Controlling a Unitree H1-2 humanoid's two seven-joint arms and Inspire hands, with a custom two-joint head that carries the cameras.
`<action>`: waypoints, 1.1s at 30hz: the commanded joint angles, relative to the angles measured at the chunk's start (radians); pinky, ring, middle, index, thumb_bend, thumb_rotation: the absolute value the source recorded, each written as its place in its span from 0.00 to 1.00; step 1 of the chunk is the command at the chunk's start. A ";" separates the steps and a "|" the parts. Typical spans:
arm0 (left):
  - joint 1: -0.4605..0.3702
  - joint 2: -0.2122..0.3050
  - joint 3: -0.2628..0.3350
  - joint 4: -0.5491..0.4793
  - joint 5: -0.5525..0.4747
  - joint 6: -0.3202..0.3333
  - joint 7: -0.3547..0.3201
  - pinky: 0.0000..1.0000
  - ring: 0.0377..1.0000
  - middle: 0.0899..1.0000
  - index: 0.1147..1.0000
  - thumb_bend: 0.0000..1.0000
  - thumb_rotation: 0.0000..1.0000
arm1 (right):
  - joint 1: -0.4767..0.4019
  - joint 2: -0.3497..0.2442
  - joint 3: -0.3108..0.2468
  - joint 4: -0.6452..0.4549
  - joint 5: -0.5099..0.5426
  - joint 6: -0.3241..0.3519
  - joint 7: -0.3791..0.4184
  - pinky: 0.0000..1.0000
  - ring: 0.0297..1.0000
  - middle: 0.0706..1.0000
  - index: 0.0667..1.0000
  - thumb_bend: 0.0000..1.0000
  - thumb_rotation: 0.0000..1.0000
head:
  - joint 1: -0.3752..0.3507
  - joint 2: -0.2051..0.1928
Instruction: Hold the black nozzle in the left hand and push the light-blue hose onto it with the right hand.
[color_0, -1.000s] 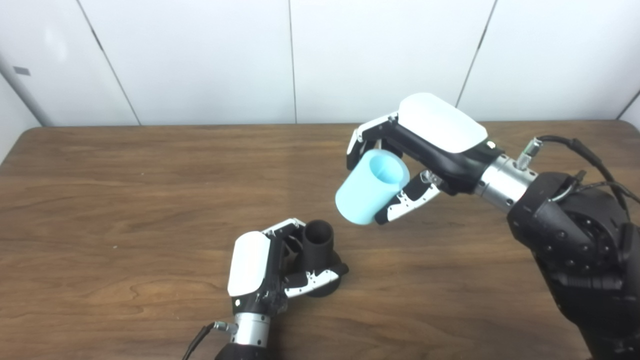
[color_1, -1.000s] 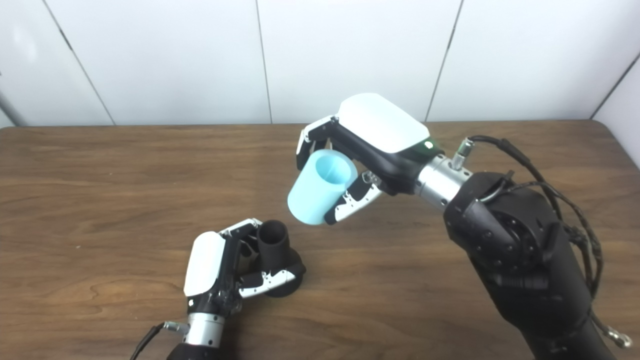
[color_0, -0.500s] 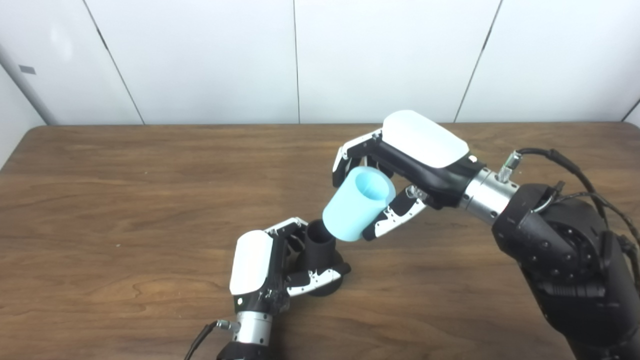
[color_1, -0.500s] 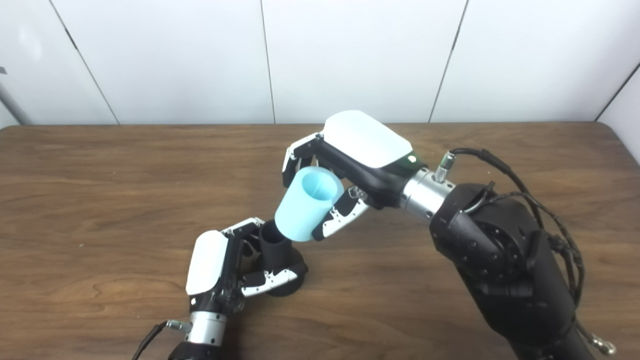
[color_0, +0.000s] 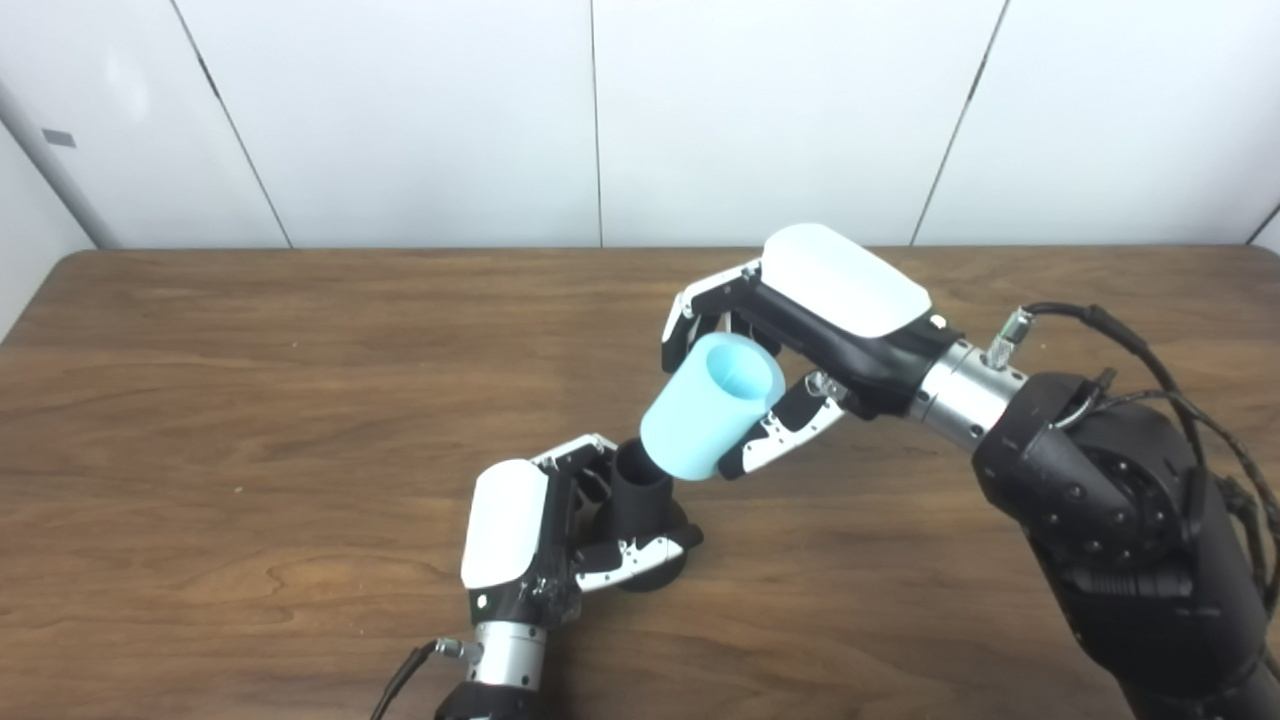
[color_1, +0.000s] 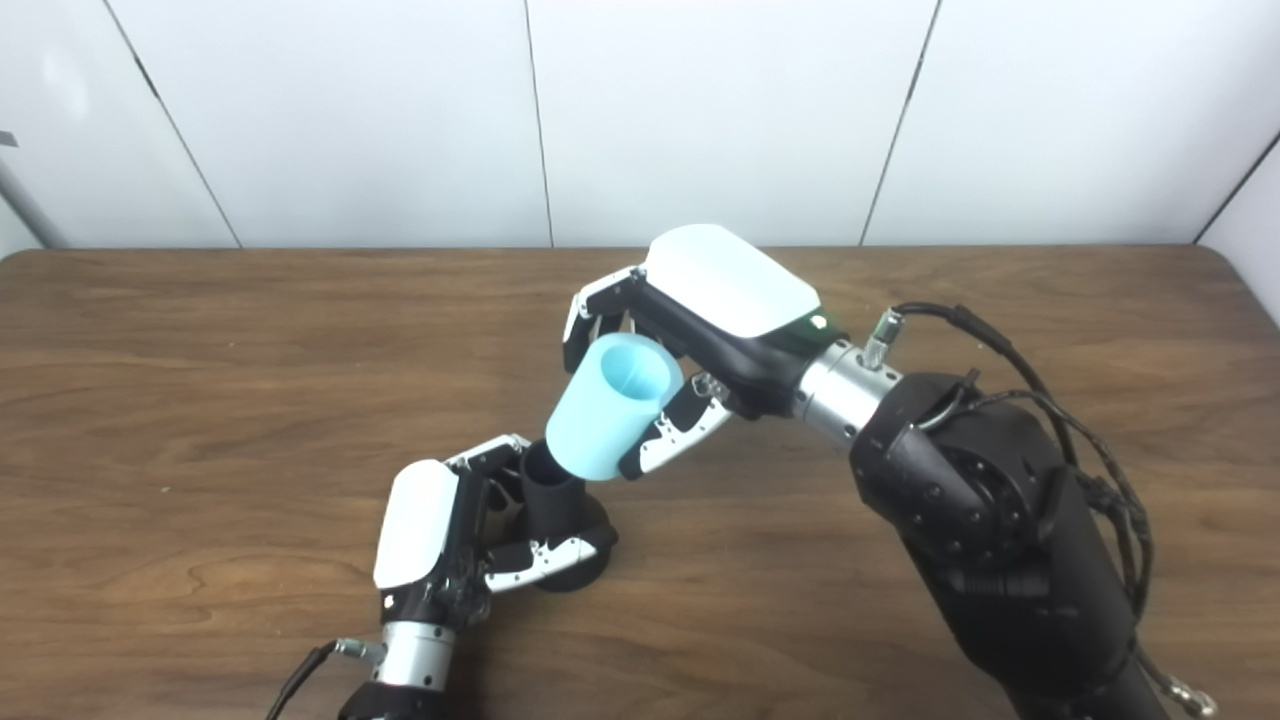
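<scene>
Light-blue cylindrical hose (color_0: 712, 409), clamped in the right hand (color_0: 800, 330), meets the black plastic nozzle's (color_0: 640, 497) mouth tilted.
Pushed askew, it may jam or tip the nozzle from the left hand's (color_0: 525, 535) closed fingers on the wooden table (color_0: 250, 400).

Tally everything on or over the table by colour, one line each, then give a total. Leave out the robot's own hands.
Black: 1, the nozzle, held by the left hand.
Light blue: 1, the hose, held by the right hand.
Total: 2
</scene>
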 joint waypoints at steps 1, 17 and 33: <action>0.031 -0.036 -0.027 0.059 0.015 0.048 -0.012 0.39 0.44 0.42 0.42 0.52 0.00 | -0.040 0.003 -0.017 -0.008 0.010 -0.026 -0.032 0.30 0.34 0.44 0.51 0.51 0.00 | 0.004 0.000; 0.026 -0.037 -0.028 0.067 0.005 0.050 -0.006 0.38 0.42 0.38 0.43 0.52 0.00 | -0.019 0.040 -0.006 0.008 0.016 -0.038 -0.041 0.33 0.35 0.45 0.51 0.51 0.00 | 0.011 -0.004; 0.028 -0.041 -0.039 0.067 0.011 0.053 -0.004 0.40 0.44 0.40 0.43 0.52 0.00 | 0.010 0.078 0.039 0.019 -0.033 -0.055 -0.042 0.33 0.35 0.45 0.51 0.51 0.00 | 0.016 0.002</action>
